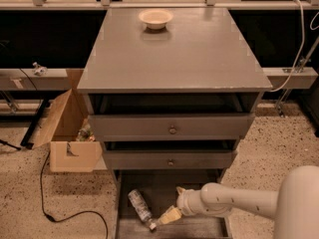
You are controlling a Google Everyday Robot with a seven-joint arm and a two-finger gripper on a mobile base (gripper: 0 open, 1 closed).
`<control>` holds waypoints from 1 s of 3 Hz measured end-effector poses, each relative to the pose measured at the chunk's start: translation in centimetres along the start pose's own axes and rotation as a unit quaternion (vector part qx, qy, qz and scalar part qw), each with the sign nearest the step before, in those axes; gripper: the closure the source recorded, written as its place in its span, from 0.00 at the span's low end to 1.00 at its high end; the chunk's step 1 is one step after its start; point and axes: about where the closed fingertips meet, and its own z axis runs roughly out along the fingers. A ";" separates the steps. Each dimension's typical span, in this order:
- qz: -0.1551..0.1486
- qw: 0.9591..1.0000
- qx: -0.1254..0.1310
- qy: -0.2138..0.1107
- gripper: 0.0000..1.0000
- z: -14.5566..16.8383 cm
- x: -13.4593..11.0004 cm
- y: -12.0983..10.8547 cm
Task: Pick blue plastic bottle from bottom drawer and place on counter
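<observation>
The blue plastic bottle [140, 208] lies on the floor of the open bottom drawer [164, 183], at its left, pale cap toward the front. My gripper [174, 203] hangs over the drawer just right of the bottle. One cream finger [169, 215] reaches down almost to the cap end, the other [180, 189] points up and back. The fingers are spread apart and hold nothing. The grey counter [199, 54] tops the cabinet.
A cream bowl [156, 18] sits at the back of the counter. The two upper drawers [172, 127] stand slightly pulled out above the bottom one. An open cardboard box [67, 128] and a black cable [47, 203] lie on the floor at the left.
</observation>
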 end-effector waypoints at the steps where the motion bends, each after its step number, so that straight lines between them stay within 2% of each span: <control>1: 0.016 1.000 0.023 -0.002 0.00 5.6 0.4 -1.5; 2: 0.044 0.999 0.024 -0.006 0.00 9.7 -0.3 -1.2; 3: 0.044 0.999 0.024 -0.006 0.00 9.7 -0.3 -1.2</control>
